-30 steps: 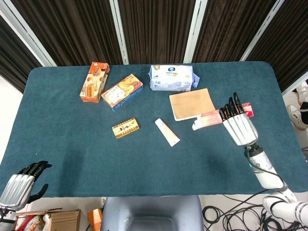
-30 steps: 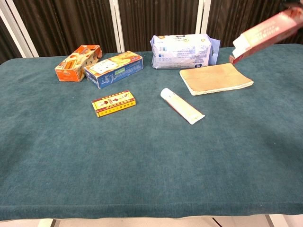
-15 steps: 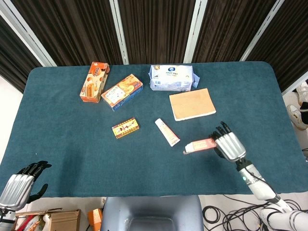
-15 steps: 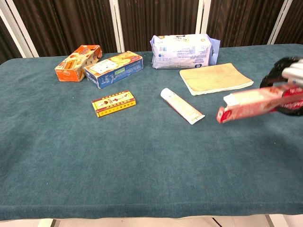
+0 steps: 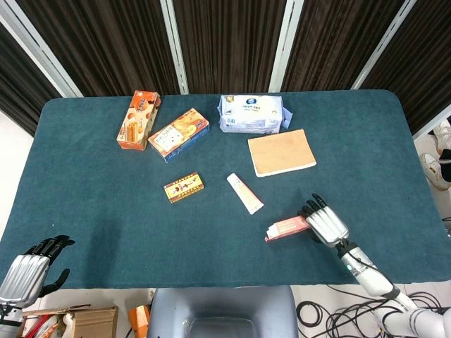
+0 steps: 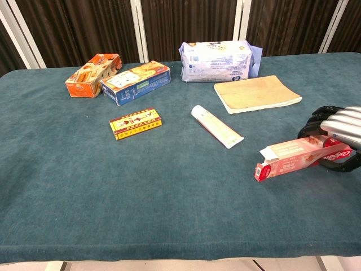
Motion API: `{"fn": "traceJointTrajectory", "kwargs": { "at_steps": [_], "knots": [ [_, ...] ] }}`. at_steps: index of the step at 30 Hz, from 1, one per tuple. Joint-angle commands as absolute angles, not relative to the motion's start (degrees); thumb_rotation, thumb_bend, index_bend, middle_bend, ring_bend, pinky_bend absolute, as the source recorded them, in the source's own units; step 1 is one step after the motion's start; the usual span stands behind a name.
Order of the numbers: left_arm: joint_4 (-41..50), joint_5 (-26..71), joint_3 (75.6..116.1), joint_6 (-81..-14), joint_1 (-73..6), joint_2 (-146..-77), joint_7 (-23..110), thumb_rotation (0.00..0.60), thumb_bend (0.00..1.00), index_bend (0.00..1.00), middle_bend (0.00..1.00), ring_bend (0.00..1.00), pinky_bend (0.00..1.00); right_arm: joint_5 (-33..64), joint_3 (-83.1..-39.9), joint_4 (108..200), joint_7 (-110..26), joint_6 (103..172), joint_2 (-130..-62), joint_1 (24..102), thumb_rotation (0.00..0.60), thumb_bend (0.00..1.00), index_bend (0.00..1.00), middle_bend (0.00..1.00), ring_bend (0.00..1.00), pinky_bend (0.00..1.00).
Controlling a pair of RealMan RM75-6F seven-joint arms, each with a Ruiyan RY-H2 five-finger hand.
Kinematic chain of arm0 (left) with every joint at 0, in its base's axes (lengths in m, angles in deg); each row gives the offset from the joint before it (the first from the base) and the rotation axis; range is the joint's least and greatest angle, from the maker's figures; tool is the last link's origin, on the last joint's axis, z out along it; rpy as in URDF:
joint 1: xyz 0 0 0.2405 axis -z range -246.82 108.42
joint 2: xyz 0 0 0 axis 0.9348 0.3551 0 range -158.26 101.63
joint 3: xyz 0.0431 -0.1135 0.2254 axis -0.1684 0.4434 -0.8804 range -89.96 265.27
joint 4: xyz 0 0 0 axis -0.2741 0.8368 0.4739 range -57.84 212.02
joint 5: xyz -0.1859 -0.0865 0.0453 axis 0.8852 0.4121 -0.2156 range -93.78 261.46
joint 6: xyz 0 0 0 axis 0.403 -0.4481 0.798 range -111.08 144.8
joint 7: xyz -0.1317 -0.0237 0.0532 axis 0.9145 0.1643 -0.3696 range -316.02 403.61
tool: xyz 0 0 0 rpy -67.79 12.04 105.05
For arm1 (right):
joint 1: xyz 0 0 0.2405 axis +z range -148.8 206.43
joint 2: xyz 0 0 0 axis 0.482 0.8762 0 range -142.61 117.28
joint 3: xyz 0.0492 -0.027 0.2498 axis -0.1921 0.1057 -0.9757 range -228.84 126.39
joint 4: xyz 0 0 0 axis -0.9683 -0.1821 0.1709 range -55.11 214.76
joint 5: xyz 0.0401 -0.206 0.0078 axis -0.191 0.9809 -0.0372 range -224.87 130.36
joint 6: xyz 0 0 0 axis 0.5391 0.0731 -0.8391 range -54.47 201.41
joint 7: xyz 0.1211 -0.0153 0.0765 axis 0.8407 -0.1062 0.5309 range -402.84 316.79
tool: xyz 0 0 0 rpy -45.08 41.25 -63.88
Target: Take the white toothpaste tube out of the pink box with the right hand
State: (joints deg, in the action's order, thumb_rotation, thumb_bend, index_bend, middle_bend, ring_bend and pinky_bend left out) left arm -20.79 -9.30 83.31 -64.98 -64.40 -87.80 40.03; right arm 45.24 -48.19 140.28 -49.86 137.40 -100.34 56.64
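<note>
The right hand [image 5: 323,224] holds the pink box [image 5: 287,228] by one end, fingers [image 6: 333,121] curled over its top. The box lies low over the bench [image 5: 84,204], nearly flat; I cannot tell if it touches the cloth. Its free end has an open flap and points away from the hand.

The white toothpaste tube [image 5: 244,193] is out of the box. It lies flat on the bench, near the open end of the pink box but apart from it, on the side farther from the robot. Nothing touches the tube.

Behind the tube, toward the far edge of the bench, lies a flat brown notebook [image 5: 281,152], and behind that a pale blue packet [image 5: 251,113]. On the other side of the tube from the pink box is a small yellow and red box [image 5: 184,188]. Farther back from this one are a blue and orange box [image 5: 178,134] and, just beside it, an orange box [image 5: 138,120].

The left hand [image 5: 32,268] is well away from the tube, over the near corner of the bench. It holds nothing, and its dark fingers are bent slightly with gaps between them.
</note>
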Motion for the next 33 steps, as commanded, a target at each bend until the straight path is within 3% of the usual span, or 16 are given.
{"fn": "traceJointTrajectory", "kwargs": {
  "at_steps": [1,3,6,13,21,33],
  "knots": [
    [-20.8,-9.3,83.3,-65.0,-64.4,-87.8,39.9,0.600,0.36,0.29,0.24,0.24,0.41,45.0,-48.6,142.0,-49.9,137.8,-99.0,56.6,0.600,0.22,0.18,0.20,0.06,0.05],
    [-20.8,-9.3,83.3,-65.0,-64.4,-87.9,39.7,0.600,0.36,0.29,0.24,0.24,0.41,44.7,-49.1,144.0,-49.9,138.6,-97.5,56.5,0.600,0.17,0.07,0.09,0.01,0.01],
    [-20.9,-9.2,83.3,-65.0,-64.4,-87.9,39.4,0.600,0.36,0.29,0.24,0.24,0.41,43.9,-49.6,147.8,-49.2,139.5,-94.6,55.9,0.600,0.13,0.00,0.00,0.00,0.00],
    [-20.9,-8.9,83.6,-65.3,-64.6,-88.3,38.2,0.600,0.36,0.29,0.24,0.24,0.41,41.8,-50.6,159.3,-49.0,146.9,-87.2,51.0,0.600,0.12,0.00,0.00,0.00,0.00],
    [-20.6,-8.0,84.5,-67.0,-65.4,-90.0,32.9,0.600,0.36,0.29,0.24,0.24,0.41,39.4,-51.1,166.0,-55.9,159.2,-85.8,42.0,0.600,0.12,0.00,0.02,0.00,0.00],
    [-18.8,-9.3,85.4,-70.1,-66.2,-91.7,31.1,0.600,0.36,0.29,0.24,0.23,0.41,39.8,-50.9,167.1,-53.6,157.9,-84.8,40.4,0.600,0.12,0.00,0.02,0.00,0.00]
  ]
}}
